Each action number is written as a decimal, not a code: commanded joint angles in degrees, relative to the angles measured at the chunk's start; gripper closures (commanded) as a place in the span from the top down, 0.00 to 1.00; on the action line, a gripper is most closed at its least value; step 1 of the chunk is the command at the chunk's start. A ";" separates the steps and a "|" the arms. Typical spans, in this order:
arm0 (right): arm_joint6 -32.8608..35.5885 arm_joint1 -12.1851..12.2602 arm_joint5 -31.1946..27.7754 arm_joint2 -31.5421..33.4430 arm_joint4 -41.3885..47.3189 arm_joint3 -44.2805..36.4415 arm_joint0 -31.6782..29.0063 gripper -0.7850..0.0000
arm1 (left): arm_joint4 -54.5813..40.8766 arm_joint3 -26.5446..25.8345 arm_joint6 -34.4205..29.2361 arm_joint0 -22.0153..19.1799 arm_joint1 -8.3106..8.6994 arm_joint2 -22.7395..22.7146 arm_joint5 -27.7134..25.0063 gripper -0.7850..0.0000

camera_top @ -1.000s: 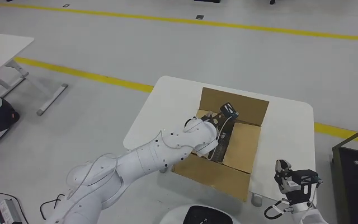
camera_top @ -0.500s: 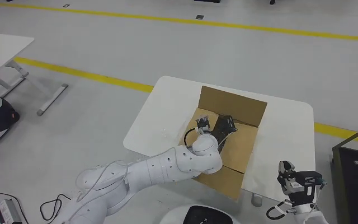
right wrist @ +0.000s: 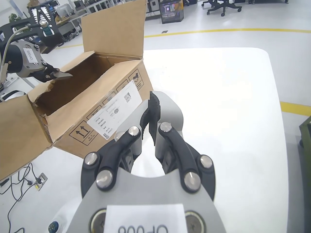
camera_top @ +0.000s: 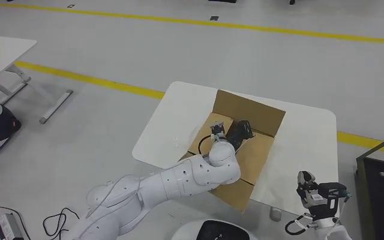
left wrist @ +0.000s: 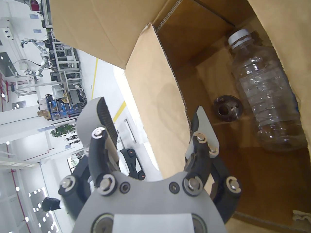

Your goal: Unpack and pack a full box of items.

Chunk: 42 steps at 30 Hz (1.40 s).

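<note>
An open cardboard box [camera_top: 258, 157] stands on the white table [camera_top: 306, 135]. In the left wrist view a clear plastic bottle [left wrist: 264, 93] with a grey cap lies inside it, beside a small black metal flange [left wrist: 228, 107]. My left gripper [left wrist: 150, 105] is open at the box's rim, one finger outside the side wall [left wrist: 155, 103] and one inside. From above, the left gripper [camera_top: 240, 131] hangs over the box's left side flap. My right gripper [right wrist: 151, 103] is shut on nothing, off the table's near right corner [camera_top: 303, 179], apart from the box [right wrist: 97, 90].
The far flap [right wrist: 114, 30] stands upright; a near flap [right wrist: 17, 132] hangs outward. Bare tabletop [right wrist: 218, 93] lies to the right of the box. A dark rack [camera_top: 372, 171] stands by the table's right side. Another table [camera_top: 12, 48] is far left.
My left arm has swung further over the box and its gripper has shifted a little. The box has turned slightly. The right gripper has hardly moved.
</note>
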 commanded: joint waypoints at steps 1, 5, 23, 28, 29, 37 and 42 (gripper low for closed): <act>-0.03 0.02 0.01 0.10 -0.04 -0.23 -0.14 0.00 | 0.58 -0.45 0.50 0.43 -0.07 -1.13 0.10 0.00; 0.16 0.04 0.09 0.23 0.22 -0.43 -0.40 0.00 | 0.18 -1.99 1.65 1.68 0.00 -4.30 0.18 0.00; 0.62 0.05 0.53 0.07 0.58 -1.87 -1.82 0.00 | -2.93 -9.99 5.52 9.30 0.52 -17.90 -0.55 0.00; 0.71 0.02 0.62 -0.08 1.01 -1.90 -2.17 0.00 | -12.40 -13.71 5.89 11.04 0.40 -23.17 -1.11 0.00; 0.72 0.00 0.65 -0.15 1.25 -1.74 -2.25 0.00 | -14.01 -14.40 5.81 11.39 0.39 -24.14 -1.24 0.00; 0.70 -0.12 1.41 -0.31 2.20 -1.37 -2.10 0.00 | -23.28 -17.79 5.39 13.84 0.39 -30.78 -1.31 0.00; 0.81 -0.22 2.15 -0.40 3.06 -1.44 -1.94 0.00 | -29.45 -16.79 6.50 14.89 0.30 -33.96 -1.63 0.00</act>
